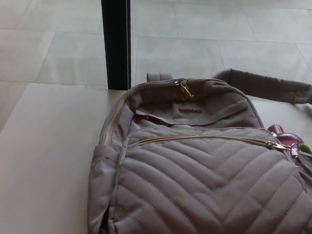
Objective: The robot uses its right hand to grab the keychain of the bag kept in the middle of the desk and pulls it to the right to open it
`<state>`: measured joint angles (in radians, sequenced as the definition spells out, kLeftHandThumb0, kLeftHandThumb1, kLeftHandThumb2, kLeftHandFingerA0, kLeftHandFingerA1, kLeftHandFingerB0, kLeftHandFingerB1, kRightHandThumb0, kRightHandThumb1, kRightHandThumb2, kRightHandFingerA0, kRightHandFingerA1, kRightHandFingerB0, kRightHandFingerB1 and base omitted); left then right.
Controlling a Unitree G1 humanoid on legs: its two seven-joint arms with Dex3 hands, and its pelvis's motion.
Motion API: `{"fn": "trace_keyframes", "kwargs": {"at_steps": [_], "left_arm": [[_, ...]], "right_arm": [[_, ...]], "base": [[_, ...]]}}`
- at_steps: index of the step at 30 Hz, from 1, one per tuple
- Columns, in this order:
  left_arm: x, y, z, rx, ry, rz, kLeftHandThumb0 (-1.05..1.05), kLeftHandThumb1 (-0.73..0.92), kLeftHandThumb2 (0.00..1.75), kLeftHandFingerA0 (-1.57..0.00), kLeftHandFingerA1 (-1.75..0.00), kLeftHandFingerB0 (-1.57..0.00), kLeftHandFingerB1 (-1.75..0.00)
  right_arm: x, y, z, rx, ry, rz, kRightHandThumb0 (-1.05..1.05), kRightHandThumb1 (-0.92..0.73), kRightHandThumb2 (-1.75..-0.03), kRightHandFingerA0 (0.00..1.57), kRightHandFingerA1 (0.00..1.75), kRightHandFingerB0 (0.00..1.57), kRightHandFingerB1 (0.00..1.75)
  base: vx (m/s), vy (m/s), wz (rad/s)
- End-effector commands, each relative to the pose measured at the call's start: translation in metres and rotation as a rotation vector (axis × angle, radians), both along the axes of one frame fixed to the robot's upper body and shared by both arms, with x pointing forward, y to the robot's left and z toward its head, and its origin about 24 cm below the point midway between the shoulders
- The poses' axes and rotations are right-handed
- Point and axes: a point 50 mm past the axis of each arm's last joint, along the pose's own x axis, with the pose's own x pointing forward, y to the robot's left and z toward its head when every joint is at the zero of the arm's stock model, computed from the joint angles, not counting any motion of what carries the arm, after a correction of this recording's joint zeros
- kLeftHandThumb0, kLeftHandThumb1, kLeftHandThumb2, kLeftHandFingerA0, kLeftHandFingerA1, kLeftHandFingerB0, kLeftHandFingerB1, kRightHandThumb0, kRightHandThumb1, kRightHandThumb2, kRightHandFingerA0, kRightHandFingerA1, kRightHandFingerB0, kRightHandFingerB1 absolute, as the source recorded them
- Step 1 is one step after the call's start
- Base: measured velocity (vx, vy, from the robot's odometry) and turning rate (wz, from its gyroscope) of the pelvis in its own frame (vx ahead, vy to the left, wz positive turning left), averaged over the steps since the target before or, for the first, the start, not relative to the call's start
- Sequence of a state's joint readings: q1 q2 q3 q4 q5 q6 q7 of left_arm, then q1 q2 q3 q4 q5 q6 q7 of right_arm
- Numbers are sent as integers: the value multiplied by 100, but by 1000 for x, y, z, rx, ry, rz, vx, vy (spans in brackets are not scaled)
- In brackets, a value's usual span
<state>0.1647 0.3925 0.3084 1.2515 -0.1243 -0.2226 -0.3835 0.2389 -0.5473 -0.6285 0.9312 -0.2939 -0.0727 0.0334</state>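
Keychain hangs at bag's right zipper end, untouched.

One bag — one keychain — one desk — one black post.

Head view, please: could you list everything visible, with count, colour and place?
backpack: one, grey quilted, lying on the desk, centre to right
front-pocket zip: one, gold, across the bag, closed
top zip pulls: gold, at the bag's top
keychain: one, pink and purple with a green piece, at the zip's right end
shoulder strap: one, grey, upper right
desk: one, pale beige, left and below
post: one, black, behind the desk
floor: grey tiles
robot's hands: none in view
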Motion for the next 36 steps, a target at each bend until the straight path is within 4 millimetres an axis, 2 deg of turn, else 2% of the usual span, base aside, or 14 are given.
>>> {"fn": "trace_keyframes", "kwargs": {"at_steps": [1,10,15,16,19,20,21,22,26,28,29,30,33,36], "left_arm": [[-7,14,8,50,25,43,-74,75,108,-31,-55,-11,-44],[16,21,14,93,-61,113,-76,91,68,-47,-42,-27,-30],[13,29,20,126,-48,119,-78,71,108,-42,-59,-20,-47],[14,30,22,126,-47,111,-77,89,67,-48,-49,-29,-33],[1,30,19,127,6,98,-79,71,107,-45,-57,-25,-48],[-1,28,16,130,26,94,-77,89,67,-53,-45,-32,-33],[-15,27,17,115,46,58,-73,72,105,-41,-56,-22,-47],[-23,23,15,87,54,18,-74,92,68,-45,-41,-26,-32],[-33,10,6,17,81,35,-75,87,66,-48,-41,-30,-33],[-32,7,3,-3,66,58,-77,86,66,-44,-42,-26,-33],[-31,6,2,-15,60,81,-77,71,103,-33,-54,-17,-45],[-33,6,2,-22,59,117,-74,87,66,-40,-44,-23,-32],[-38,8,3,-22,55,125,-73,87,66,-39,-43,-24,-32],[-44,8,4,-18,47,144,-72,83,65,-42,-44,-28,-32]], "right_arm": [[-2,4,-6,275,-236,-93,-70,-57,-91,32,66,9,52],[41,0,11,388,-402,-150,-62,-56,-86,22,61,12,53],[15,-1,-3,363,-330,-273,-59,-57,-88,47,70,18,54],[10,1,-5,369,-338,-270,-58,-57,-88,51,75,19,56],[-6,5,-13,376,-307,-261,-50,-70,-60,44,73,16,48],[-11,7,-16,373,-274,-247,-50,-70,-60,40,69,17,48],[-25,8,-17,371,-214,-215,-53,-68,-60,41,71,19,48],[-32,8,-17,358,-165,-196,-55,-67,-60,41,67,21,46],[-38,6,-10,326,-108,-104,-63,-56,-90,47,76,20,54],[-31,4,-10,305,-89,-89,-56,-68,-60,44,70,26,46],[-28,4,-9,301,-93,-78,-57,-68,-60,48,74,25,46],[-24,5,-10,296,-101,-55,-60,-68,-60,49,72,25,48],[-22,7,-10,312,-130,-31,-68,-55,-90,43,67,24,54],[-26,8,-10,316,-131,-15,-66,-67,-60,45,58,33,45]], "base": [[0,0,0],[0,0,0],[0,0,0],[0,0,0],[0,0,0],[0,0,0],[0,0,0],[0,0,0],[0,0,0],[0,0,0],[0,0,0],[0,0,0],[0,0,0],[0,0,0]]}}
